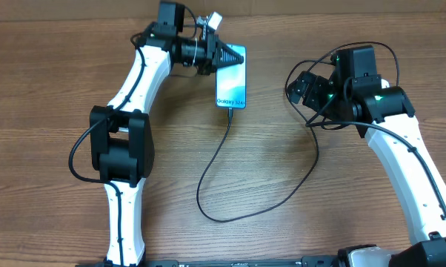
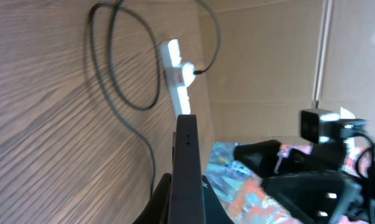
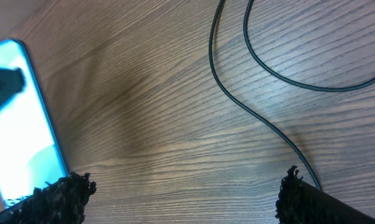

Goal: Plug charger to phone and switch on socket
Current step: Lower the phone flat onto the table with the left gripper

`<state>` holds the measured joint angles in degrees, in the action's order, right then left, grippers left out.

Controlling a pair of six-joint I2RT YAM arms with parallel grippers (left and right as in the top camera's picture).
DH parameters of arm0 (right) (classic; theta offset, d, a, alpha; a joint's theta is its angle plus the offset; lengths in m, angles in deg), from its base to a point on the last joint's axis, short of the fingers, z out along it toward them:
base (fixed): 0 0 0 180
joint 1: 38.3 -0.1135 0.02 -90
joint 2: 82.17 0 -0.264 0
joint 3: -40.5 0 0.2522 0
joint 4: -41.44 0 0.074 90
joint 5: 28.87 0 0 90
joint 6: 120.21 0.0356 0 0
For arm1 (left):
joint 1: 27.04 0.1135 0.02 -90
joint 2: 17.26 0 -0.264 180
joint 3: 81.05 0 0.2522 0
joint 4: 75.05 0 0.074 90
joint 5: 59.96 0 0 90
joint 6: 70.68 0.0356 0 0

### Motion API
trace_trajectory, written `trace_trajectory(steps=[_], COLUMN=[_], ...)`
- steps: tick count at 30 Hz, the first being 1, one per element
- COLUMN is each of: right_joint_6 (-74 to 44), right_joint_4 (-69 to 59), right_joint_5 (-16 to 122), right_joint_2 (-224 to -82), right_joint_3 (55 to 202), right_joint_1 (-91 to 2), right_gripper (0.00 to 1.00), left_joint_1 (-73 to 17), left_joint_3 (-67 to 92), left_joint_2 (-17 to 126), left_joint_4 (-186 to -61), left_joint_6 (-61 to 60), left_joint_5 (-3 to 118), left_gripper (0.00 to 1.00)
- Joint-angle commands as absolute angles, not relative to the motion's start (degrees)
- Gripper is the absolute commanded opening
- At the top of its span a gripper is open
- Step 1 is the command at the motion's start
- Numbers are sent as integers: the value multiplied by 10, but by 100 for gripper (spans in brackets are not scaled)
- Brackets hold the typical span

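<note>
Read as a dial on the overhead view, with 12 at the far edge of the table (image 1: pixel 60 59):

The left gripper (image 1: pixel 236 53) has its fingers pressed together, and the phone is pinched between them. Their tip lies over the 12 o'clock end of the phone (image 1: pixel 233 85), holding it up. The phone is held above the table with its screen lit. The charger (image 3: pixel 237 102) meets the phone's 6 o'clock edge and looks seated there. From that edge the cable runs toward 7 o'clock, loops back across the table and climbs toward the right arm.

The right gripper (image 3: pixel 181 196) is at 3 o'clock of the phone, spread wide and empty, above bare wood with two strands of the cable just beside it. The socket (image 2: pixel 175 68) shows only in the left wrist view, beyond the cable loop, with a white plug in one outlet. In the overhead view the right arm seems to hide it.

So the switch appears to be the step left, and there are three risks:
- **Snagged cable:** It lies close under the right arm, so a swing toward the socket could hook a strand. That could pull the tip out of the phone or drag the phone sideways.
- **Missed switch:** With jaws this wide, a press could land on the plug or the wrong switch, or push the light strip along instead of flipping anything.
- **Shifted phone:** If the left gripper twists, it could move the phone and strain the connector.
</note>
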<state>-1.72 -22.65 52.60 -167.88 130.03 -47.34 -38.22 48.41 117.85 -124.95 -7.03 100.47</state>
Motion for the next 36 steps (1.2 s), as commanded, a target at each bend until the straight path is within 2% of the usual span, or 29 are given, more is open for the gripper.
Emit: trace_trajectory(steps=[1,14,36], right_joint_6=[-18,-15,-16], right_joint_4=[-226,-226,-228], right_joint_5=[533,519,514], right_joint_2=[-1664,-1664,-1664], right_joint_3=[1304,1304,1304], right_joint_1=[-472,-472,-472], right_gripper=[98,98,98], left_joint_1=[-387,-392,-416], left_joint_3=[456,370,348], left_joint_2=[1175,1175,1175], left_joint_4=[-1236,-1211,-1231], left_joint_6=[-59,-59,-60], left_joint_5=[1014,961,847], left_gripper=[4,4,4])
